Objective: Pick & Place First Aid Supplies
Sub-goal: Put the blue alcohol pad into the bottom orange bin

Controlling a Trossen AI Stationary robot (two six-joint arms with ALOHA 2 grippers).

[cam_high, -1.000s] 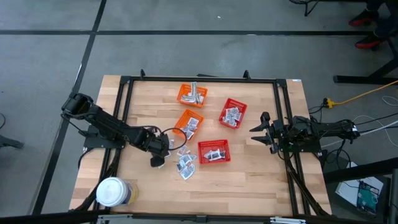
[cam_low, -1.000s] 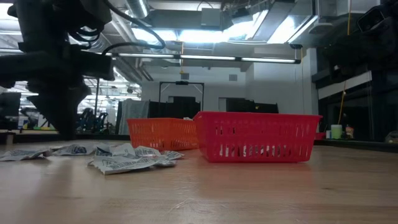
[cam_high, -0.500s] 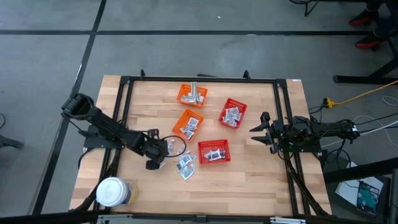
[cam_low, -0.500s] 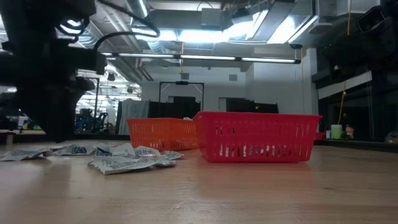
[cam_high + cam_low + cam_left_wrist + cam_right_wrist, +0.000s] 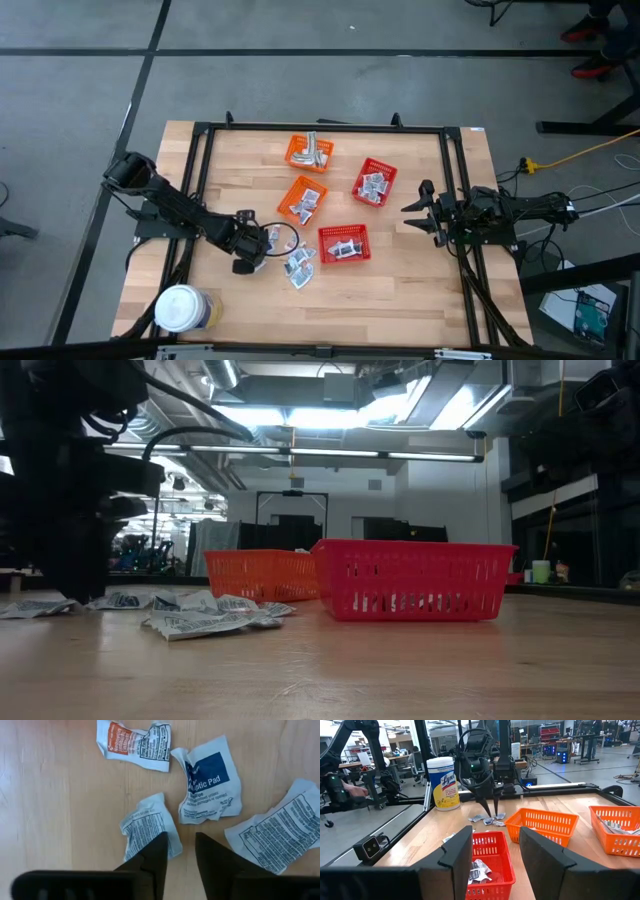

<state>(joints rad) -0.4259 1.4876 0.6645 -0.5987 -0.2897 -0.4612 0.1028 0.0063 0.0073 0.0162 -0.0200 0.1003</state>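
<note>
Shifted left fingers (image 5: 165, 851) over sachet (image 5: 148, 824)

The counter (image 5: 400, 290) is showing a pale wood grain inside a black frame (image 5: 203, 150). Two baskets (image 5: 308, 152) are showing orange mesh, and two others (image 5: 343, 244) are showing red mesh. The loose sachets (image 5: 209, 781) are looking silvery white; one is carrying a dark blue block with white letters, another (image 5: 132, 742) is carrying an orange patch, and the rest are carrying small black print. The round jar (image 5: 442, 782) is showing a white lid and a yellow label. Both arms and the left hand (image 5: 179, 856) are looking black.
</note>
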